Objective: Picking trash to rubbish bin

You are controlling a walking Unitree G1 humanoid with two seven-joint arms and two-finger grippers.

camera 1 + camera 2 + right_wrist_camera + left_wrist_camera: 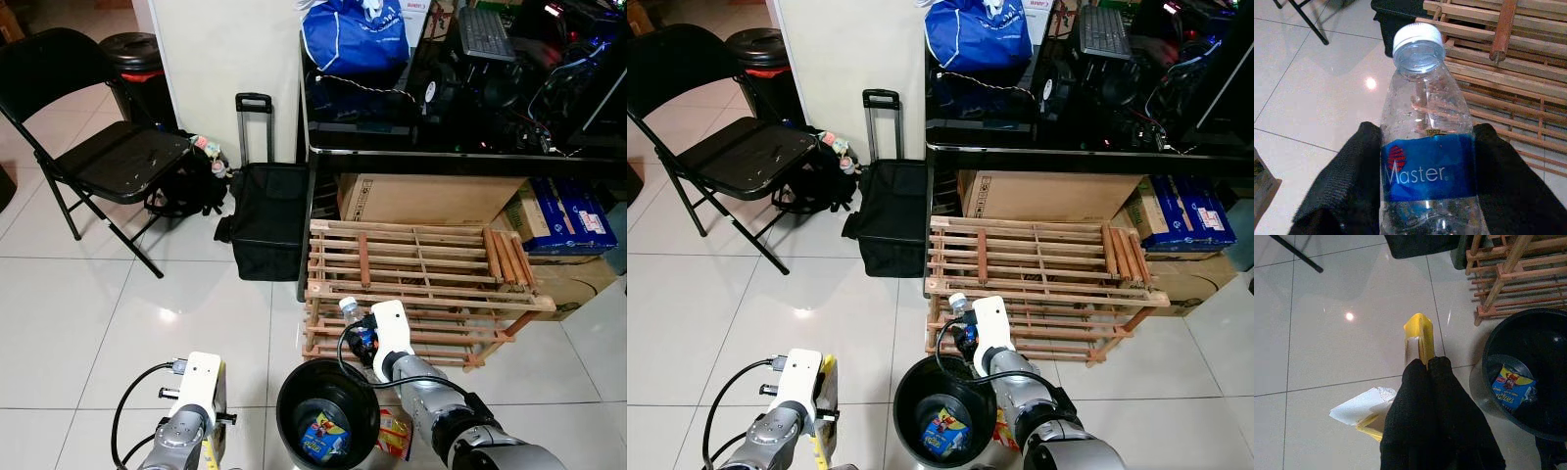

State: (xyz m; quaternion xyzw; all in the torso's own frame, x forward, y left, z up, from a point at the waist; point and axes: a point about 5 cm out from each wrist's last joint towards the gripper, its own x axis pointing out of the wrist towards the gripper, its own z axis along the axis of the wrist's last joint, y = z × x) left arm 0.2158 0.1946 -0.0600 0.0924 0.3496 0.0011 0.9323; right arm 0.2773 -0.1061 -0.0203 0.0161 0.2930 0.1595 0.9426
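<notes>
The right gripper (1425, 196) is clamped on a clear plastic bottle (1425, 147) — white cap, blue "Master" label, one black finger on each side of the label. In the head views the bottle (349, 311) sticks up just ahead of that gripper, and the black rubbish bin (327, 409) sits right below and slightly to the robot's left of it, with a blue snack wrapper (324, 436) already lying in the bottom. Just beyond the gripper is a stack of wooden slat racks (421, 264) on the white tiled floor (118, 304). The left gripper (1426, 363) has its fingers pressed together on a flat yellow packet (1419, 335) that pokes out past the fingertips — the bin is close beside it on the robot's right. Beside that gripper's fingers there's a white part of the same packet. Further off ahead: a black trolley bag (266, 217) and a folding chair (93, 127).
</notes>
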